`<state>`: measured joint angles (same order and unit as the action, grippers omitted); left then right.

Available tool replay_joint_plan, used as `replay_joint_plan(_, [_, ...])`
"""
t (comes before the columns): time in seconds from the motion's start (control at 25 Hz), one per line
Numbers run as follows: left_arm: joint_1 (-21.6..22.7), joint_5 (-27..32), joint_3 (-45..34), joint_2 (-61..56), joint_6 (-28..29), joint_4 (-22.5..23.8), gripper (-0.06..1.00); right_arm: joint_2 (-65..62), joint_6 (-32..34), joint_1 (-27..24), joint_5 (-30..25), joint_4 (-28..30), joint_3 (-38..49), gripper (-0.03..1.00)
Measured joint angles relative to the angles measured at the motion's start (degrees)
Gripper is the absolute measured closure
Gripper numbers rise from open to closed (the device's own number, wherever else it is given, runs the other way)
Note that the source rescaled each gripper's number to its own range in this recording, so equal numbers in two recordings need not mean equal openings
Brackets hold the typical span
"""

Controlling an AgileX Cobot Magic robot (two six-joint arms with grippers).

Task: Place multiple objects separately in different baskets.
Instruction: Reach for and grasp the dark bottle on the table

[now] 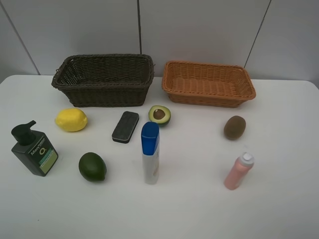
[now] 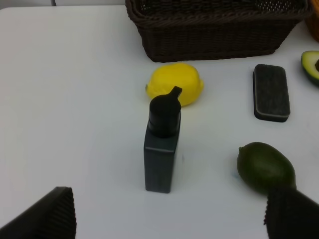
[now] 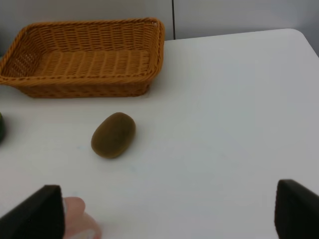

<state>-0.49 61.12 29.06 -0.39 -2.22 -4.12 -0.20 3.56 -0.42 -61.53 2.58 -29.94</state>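
From above, the dark basket [image 1: 103,79] and orange basket [image 1: 208,83] line the tabletop's far edge, every item loose before them; in the left wrist view the left end effector [image 2: 167,214] gapes empty, the pump bottle [image 2: 160,149] upright ahead near the middle of the view, probably best gripped on its flat body. In the right wrist view the right end effector [image 3: 167,214] is equally wide; the kiwi [image 3: 113,135], before the orange basket, likely wants pinching across its short axis.
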Motion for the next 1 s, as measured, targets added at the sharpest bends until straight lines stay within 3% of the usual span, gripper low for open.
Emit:
replay_joint_plan(0.64, [0.00,0.00,0.00,0.80,0.00,0.10,-0.05,0.00,0.00,0.00,0.00,0.00,0.00,-0.03])
replay_joint_plan(1.0, [0.00,-0.32,3.34,29.17,0.64,1.04,-0.05,0.00,0.00,0.00,0.04,0.00,0.00,-0.03])
